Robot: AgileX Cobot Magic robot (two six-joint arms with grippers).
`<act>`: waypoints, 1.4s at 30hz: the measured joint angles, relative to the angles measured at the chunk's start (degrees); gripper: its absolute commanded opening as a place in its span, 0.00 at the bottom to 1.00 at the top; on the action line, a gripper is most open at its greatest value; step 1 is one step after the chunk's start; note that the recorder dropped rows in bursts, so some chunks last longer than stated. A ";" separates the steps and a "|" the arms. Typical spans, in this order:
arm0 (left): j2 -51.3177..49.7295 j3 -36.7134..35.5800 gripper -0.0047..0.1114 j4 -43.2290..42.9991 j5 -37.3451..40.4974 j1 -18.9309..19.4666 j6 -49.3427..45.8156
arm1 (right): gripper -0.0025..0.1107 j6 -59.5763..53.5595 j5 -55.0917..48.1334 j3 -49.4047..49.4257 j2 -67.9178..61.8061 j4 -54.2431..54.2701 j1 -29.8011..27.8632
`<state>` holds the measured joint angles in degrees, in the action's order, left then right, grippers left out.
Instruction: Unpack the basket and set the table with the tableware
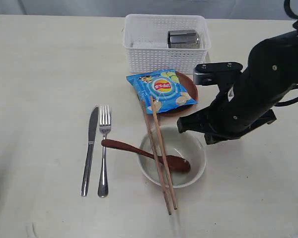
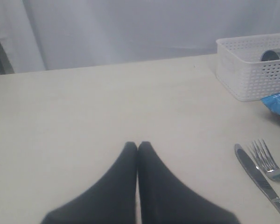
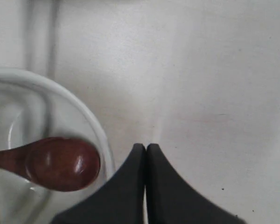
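Observation:
The white lattice basket [image 1: 164,54] stands at the far side of the table [image 1: 39,99], with a steel cup [image 1: 183,38] lying in it. A brown plate [image 1: 190,89] lies in front of the basket. Nearer are a knife [image 1: 91,148] and a fork [image 1: 104,148] side by side. A dark red spoon [image 1: 139,151] and two chopsticks [image 1: 161,163] rest across the off-white bowl [image 1: 198,166]. My right gripper [image 3: 145,147] is shut and empty, just outside the bowl's rim [image 3: 95,128], near the spoon's head [image 3: 60,163]. My left gripper [image 2: 138,145] is shut and empty over bare table.
A blue chip bag [image 1: 161,90] lies on the plate and covers most of it. My black right arm [image 1: 253,94] hangs over the table to the right of the plate and bowl. The left wrist view shows the basket [image 2: 252,70], knife [image 2: 256,175] and fork [image 2: 268,163] off to one side.

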<state>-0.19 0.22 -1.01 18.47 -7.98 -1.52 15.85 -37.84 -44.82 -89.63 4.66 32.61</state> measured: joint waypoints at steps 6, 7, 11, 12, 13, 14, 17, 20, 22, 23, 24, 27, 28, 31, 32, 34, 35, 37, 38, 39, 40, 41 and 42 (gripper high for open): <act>0.00 0.00 0.04 0.00 0.00 0.00 0.00 | 0.02 0.08 -2.23 0.00 3.99 -2.86 0.00; 0.00 0.00 0.04 0.00 0.00 0.00 0.00 | 0.02 0.49 -2.69 0.00 4.03 -3.89 0.00; 0.00 0.00 0.04 0.00 0.00 0.00 0.00 | 0.02 3.77 -2.80 1.21 4.13 -7.76 0.00; 0.00 0.00 0.04 0.00 0.00 0.00 0.00 | 0.02 4.39 -2.80 1.67 4.13 -8.66 0.00; 0.00 0.00 0.04 0.00 0.00 0.00 0.00 | 0.02 4.91 -2.80 1.94 3.88 -9.06 0.00; 0.00 0.00 0.04 0.00 0.00 0.00 0.00 | 0.02 5.18 -2.47 2.37 3.61 -9.19 0.00; 0.00 0.00 0.04 0.00 0.00 0.00 0.00 | 0.02 5.40 -0.17 3.12 1.92 -8.78 0.00; 0.00 0.00 0.04 0.00 0.00 0.00 0.00 | 0.02 4.67 2.76 3.21 -0.19 -5.81 0.00; 0.00 0.00 0.04 0.00 0.00 0.00 0.00 | 0.02 2.50 4.04 3.21 -1.48 -2.34 0.12; 0.00 0.00 0.04 0.00 0.00 0.00 0.00 | 0.02 -0.62 4.46 3.25 -2.00 1.54 0.12; 0.00 0.00 0.04 0.00 0.00 0.00 0.00 | 0.02 -1.59 4.55 3.35 -2.00 3.00 0.12; 0.00 0.00 0.04 0.00 0.00 0.00 0.00 | 0.02 -4.12 4.26 2.95 -1.66 4.63 0.25; 0.00 0.00 0.04 0.00 0.00 0.00 0.00 | 0.02 -4.19 3.75 2.65 -1.52 4.63 0.25; 0.00 0.00 0.04 0.00 0.00 0.00 0.00 | 0.02 -4.59 1.05 -0.56 -0.93 5.32 0.25; 0.00 0.00 0.04 0.00 0.00 0.00 0.00 | 0.02 -4.74 0.46 -1.15 -0.93 5.69 0.35; 0.00 0.00 0.04 0.00 0.00 0.00 0.00 | 0.02 -4.94 -0.10 -1.40 -0.93 5.98 0.35; 0.00 0.00 0.04 0.00 0.00 0.00 0.00 | 0.02 -5.07 -0.37 -1.40 -0.93 5.98 0.35; 0.00 0.00 0.04 0.00 0.00 0.00 0.00 | 0.02 -5.16 -1.19 -1.40 -0.93 5.98 0.35; 0.00 0.00 0.04 0.00 0.00 0.00 0.00 | 0.02 -5.38 -1.31 -1.40 -0.93 6.45 0.35; 0.00 0.00 0.04 0.00 0.00 0.00 0.00 | 0.02 -5.73 -1.31 -1.40 -0.93 7.02 0.35; 0.00 0.00 0.04 0.00 0.00 0.00 0.00 | 0.02 -6.05 -1.31 -1.40 -0.93 7.74 0.35; 0.00 0.00 0.04 0.00 0.00 0.00 0.00 | 0.02 -6.53 -1.31 -1.40 -0.93 8.42 0.59; 0.00 0.00 0.04 0.00 0.00 0.00 0.00 | 0.02 -6.79 -1.31 -1.40 -0.93 8.78 0.85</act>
<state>-0.19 0.22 -1.01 18.47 -7.98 -1.52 9.06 -39.15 -46.21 -90.56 13.44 33.46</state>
